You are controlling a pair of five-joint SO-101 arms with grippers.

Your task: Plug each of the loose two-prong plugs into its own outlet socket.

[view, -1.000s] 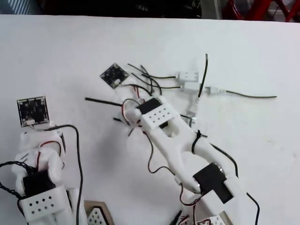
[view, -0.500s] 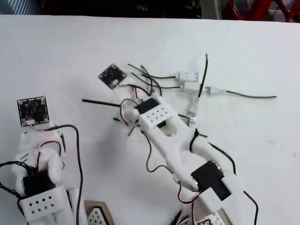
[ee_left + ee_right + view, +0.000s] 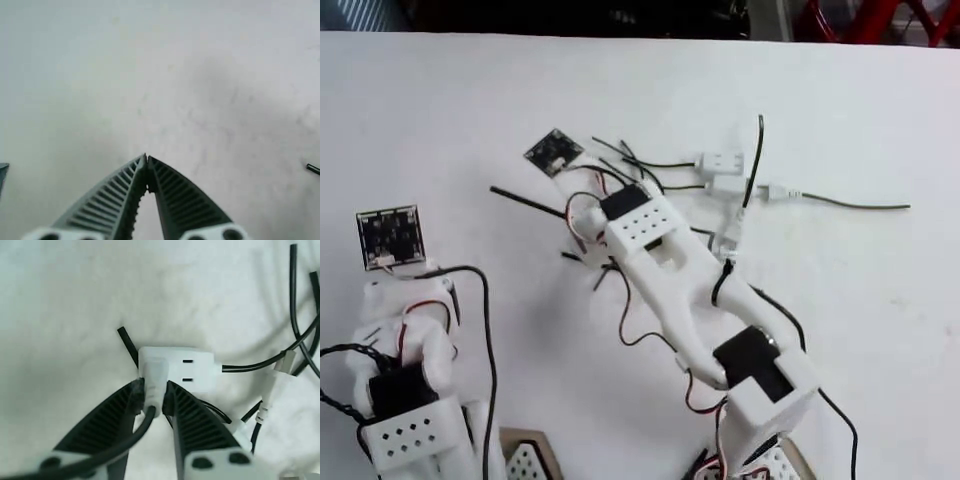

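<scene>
On the white table, dark room behind, right claw grips a plug; left claw closed

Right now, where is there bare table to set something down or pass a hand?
Free: the far-left table beyond the left arm, and the right side past the long cord. Crowded: centre, around the sockets, where the right gripper holds a plug.

Prongs of plug hidden against socket block; seated or not, can't tell. Dark wire end cut off by frame edge.
</scene>
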